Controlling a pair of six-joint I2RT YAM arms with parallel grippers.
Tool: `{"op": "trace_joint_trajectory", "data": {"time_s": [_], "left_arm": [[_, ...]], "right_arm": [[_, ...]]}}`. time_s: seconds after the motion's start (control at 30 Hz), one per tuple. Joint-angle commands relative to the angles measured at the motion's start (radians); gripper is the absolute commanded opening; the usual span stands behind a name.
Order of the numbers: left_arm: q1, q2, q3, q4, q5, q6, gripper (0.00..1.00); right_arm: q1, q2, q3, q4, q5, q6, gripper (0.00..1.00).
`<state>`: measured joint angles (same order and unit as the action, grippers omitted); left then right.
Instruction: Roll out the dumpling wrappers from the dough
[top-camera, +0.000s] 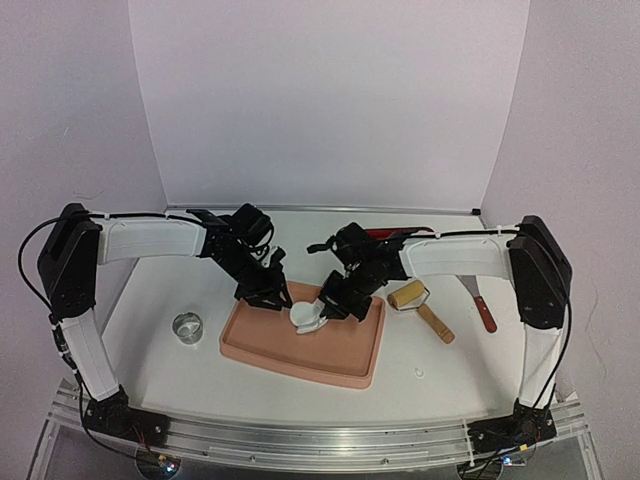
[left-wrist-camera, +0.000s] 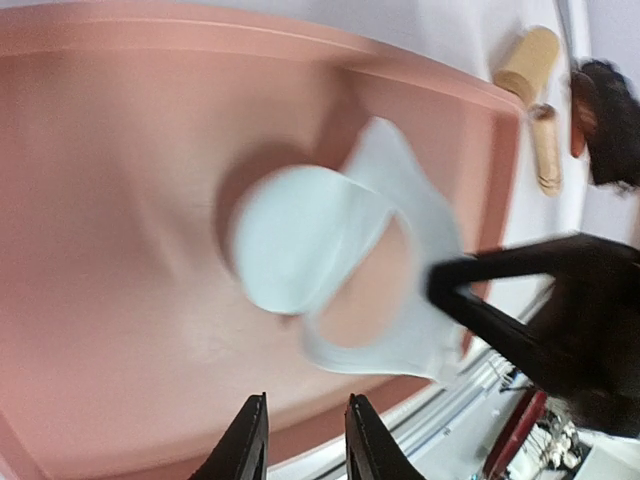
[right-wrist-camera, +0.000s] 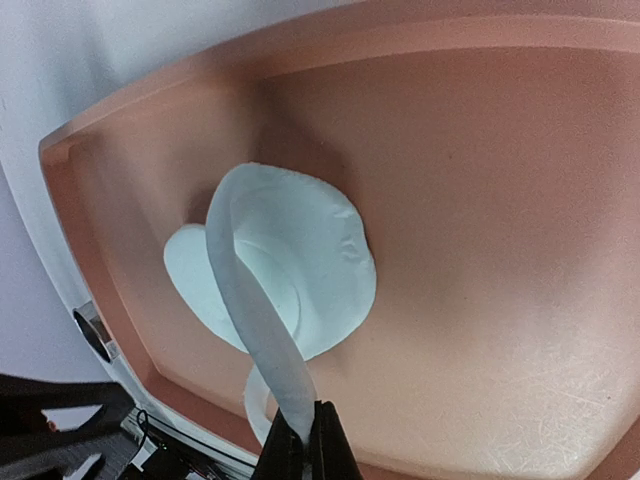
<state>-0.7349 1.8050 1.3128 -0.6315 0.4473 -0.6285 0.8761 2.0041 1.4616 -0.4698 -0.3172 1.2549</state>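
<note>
Right jaws: right gripper (right-wrist-camera: 300, 448) pinched tight on the holed dough scrap (right-wrist-camera: 252, 310), holding the strip up off the tray (top-camera: 350, 365).
Left jaws: left gripper (left-wrist-camera: 303, 425) narrowly parted, empty, above the tray.
Done: one wrapper (left-wrist-camera: 275, 245) cut, lying on the tray with the scrap's edge overlapping it.
Left: probably clear the scrap, re-roll, cut more.

The left arm (top-camera: 150, 238) and the right arm (top-camera: 460, 255) rise from the near corners, and their forearms reach inward to meet near the middle, wrists bent down. The left gripper (top-camera: 270, 295) hangs with its fingers (left-wrist-camera: 250, 440) parted by a narrow gap, nothing between them. Just right of it, the right gripper (top-camera: 325, 305) has its fingers (right-wrist-camera: 285, 450) pinched together on a strip of the dough (right-wrist-camera: 255, 320). The grippers are close but apart.
</note>
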Motion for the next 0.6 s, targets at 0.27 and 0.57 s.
{"op": "trace_joint_trajectory", "data": {"time_s": [0.27, 0.57], "left_arm": [[0.006, 0.001, 0.017, -0.042, -0.095, -0.023, 0.27], [0.006, 0.07, 0.049, -0.04, -0.082, 0.001, 0.12]], "right_arm": [[0.016, -0.04, -0.032, 0.01, 0.03, -0.054, 0.0], [0.024, 0.085, 0.101, 0.01, 0.008, -0.1, 0.0]]}}
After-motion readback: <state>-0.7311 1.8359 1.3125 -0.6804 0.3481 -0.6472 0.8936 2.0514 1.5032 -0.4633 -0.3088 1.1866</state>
